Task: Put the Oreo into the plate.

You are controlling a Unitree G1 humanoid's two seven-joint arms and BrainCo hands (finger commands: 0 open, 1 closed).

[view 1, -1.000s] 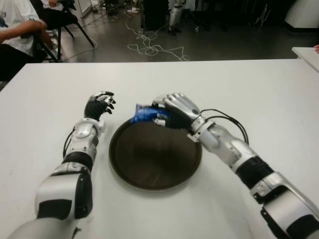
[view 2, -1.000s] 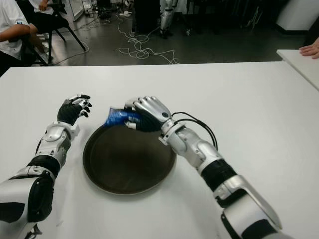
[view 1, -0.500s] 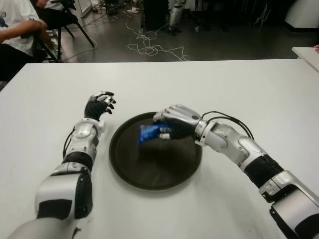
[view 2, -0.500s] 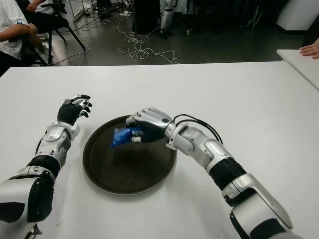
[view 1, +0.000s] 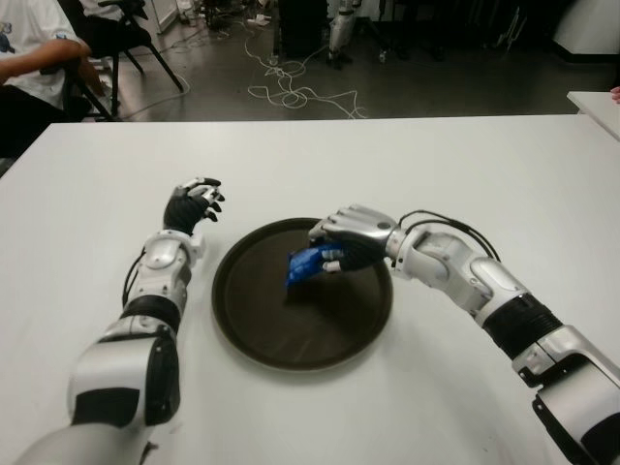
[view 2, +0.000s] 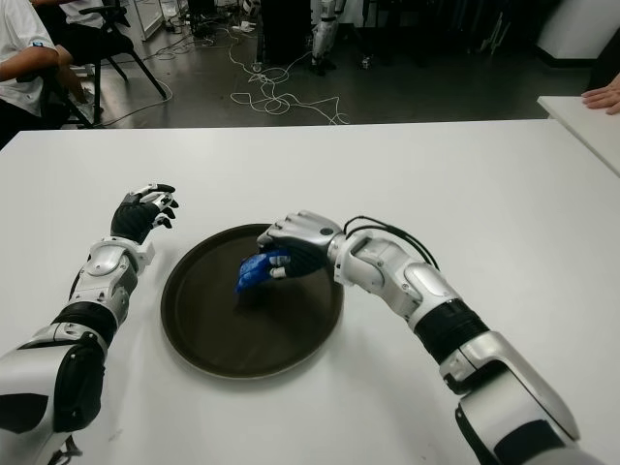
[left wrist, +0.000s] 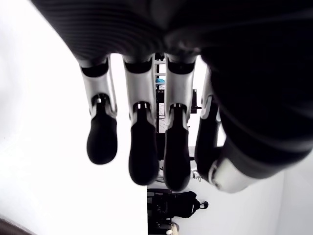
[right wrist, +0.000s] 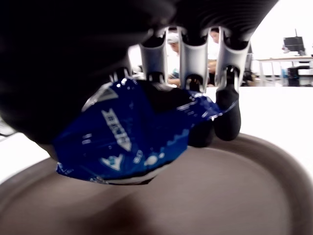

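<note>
Right hand fingers curled around the Oreo, a crinkly glossy blue packet, held just over the round dark plate. Left hand beside plate's left, fingers loose, empty.

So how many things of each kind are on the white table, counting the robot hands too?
Blue foil Oreo packet: 1, held in the right robot hand above the plate.
Round dark brown plate: 1.
Robot hands: 2, the left robot hand open, left of the plate.
Total: 4.
</note>
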